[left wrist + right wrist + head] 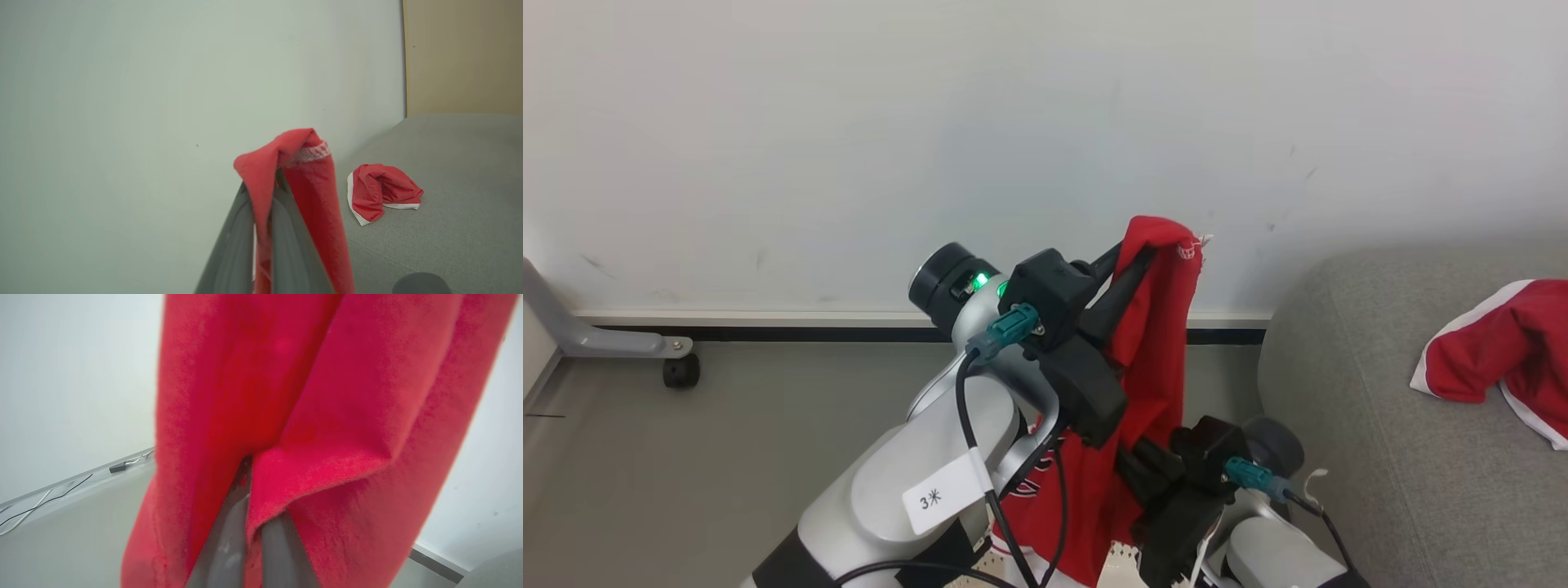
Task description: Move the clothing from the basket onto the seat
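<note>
The left gripper (pixel 1134 260) is pinching the held garment (pixel 1156 359) high at its white-trimmed edge, jaws closed on it; the right gripper (pixel 1131 461) is clamping shut on a lower fold. The left ought to be letting go next, the right alone then carrying the fabric right, towards the grey sofa (pixel 1339 408), where a second garment (pixel 1494 351) is lying crumpled. The held one is hanging long, red, limp.

A plain white wall (pixel 849 122) fills the background, marked by a few faint scuffs. A dark baseboard strip (pixel 768 333) runs along its foot, above a grey floor (pixel 686 457). At the far left, a grey metal leg (pixel 572 331) ends in a black caster (pixel 680 371) resting on the floor. Thin cables (pixel 41 506) trail along the wall's base. A beige panel (pixel 463 57) adjoins the wall.
</note>
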Controlling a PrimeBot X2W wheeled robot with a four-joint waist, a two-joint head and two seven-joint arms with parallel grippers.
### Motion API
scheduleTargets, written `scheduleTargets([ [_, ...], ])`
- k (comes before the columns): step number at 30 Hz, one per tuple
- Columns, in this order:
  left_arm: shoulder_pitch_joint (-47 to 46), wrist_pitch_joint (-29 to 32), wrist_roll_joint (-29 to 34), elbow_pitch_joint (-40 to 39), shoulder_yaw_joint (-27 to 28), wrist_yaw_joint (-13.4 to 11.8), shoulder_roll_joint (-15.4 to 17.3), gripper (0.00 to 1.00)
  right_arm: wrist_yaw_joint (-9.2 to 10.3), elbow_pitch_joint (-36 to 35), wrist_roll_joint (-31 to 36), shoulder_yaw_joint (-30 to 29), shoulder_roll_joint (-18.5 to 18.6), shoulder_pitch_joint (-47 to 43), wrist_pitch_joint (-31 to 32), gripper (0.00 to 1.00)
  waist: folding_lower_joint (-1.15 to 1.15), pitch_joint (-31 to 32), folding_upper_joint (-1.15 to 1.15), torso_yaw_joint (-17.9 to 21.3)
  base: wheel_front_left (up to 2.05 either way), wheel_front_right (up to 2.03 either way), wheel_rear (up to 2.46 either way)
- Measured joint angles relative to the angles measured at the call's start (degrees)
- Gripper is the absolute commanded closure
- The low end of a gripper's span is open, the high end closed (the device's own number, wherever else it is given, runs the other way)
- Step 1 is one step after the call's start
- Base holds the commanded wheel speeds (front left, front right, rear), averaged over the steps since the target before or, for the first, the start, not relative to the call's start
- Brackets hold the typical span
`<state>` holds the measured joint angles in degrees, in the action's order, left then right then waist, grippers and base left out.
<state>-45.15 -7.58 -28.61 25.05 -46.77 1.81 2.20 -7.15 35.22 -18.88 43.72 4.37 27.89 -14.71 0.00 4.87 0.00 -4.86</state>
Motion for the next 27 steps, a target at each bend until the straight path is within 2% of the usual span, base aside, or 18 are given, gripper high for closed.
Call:
scheduleTargets([
  [4,2.15,0.25,-0.6,0.48,1.14,-0.86,0.67,1.0,0.0,-1.36,-1.07,0.16,0.59,1.64,0.0,1.0,0.01,-0.29,0.0,0.67,0.0,0.0,0.0],
  [7,4.61,0.4,-1.74,1.48,2.49,-1.88,2.63,1.0,0.0,-2.67,-2.36,-0.18,3.38,3.07,0.01,1.0,0.01,-0.5,0.0,1.7,0.0,0.0,0.0],
  [8,5.25,0.34,-2.31,1.72,2.76,-1.89,3.16,0.76,0.0,-3.08,-2.41,-0.48,4.07,3.37,0.0,1.0,0.01,-0.55,0.0,2.01,0.0,0.0,0.0],
  [9,5.91,0.33,-2.59,1.97,3.07,-2.08,3.55,0.58,0.0,-3.5,-2.64,-0.85,4.66,3.66,0.0,1.0,0.01,-0.59,0.0,2.34,0.0,0.0,0.0],
  [10,6.53,0.3,-2.76,2.2,3.35,-2.34,3.88,0.26,0.0,-3.86,-2.87,-1.11,5.24,3.98,0.0,1.0,0.01,-0.63,0.0,2.68,0.0,0.0,0.0],
  [11,7.15,0.04,-2.81,2.37,3.48,-2.38,4.21,0.11,0.0,-4.17,-2.88,-1.42,5.8,4.33,0.0,1.0,0.01,-0.68,0.0,3.02,0.0,0.0,0.0],
  [12,7.77,-0.14,-2.98,2.48,3.67,-2.41,4.48,0.0,0.0,-4.57,-2.93,-1.82,6.36,4.63,0.0,1.0,0.01,-0.72,0.0,3.37,0.0,0.0,0.0],
  [27,15.89,-3.69,-3.52,1.74,3.45,-2.86,6.33,0.0,0.0,-11.03,-2.71,-6.32,14.71,8.61,0.0,1.0,0.01,-1.05,0.01,9.63,0.0,0.0,0.0],
])
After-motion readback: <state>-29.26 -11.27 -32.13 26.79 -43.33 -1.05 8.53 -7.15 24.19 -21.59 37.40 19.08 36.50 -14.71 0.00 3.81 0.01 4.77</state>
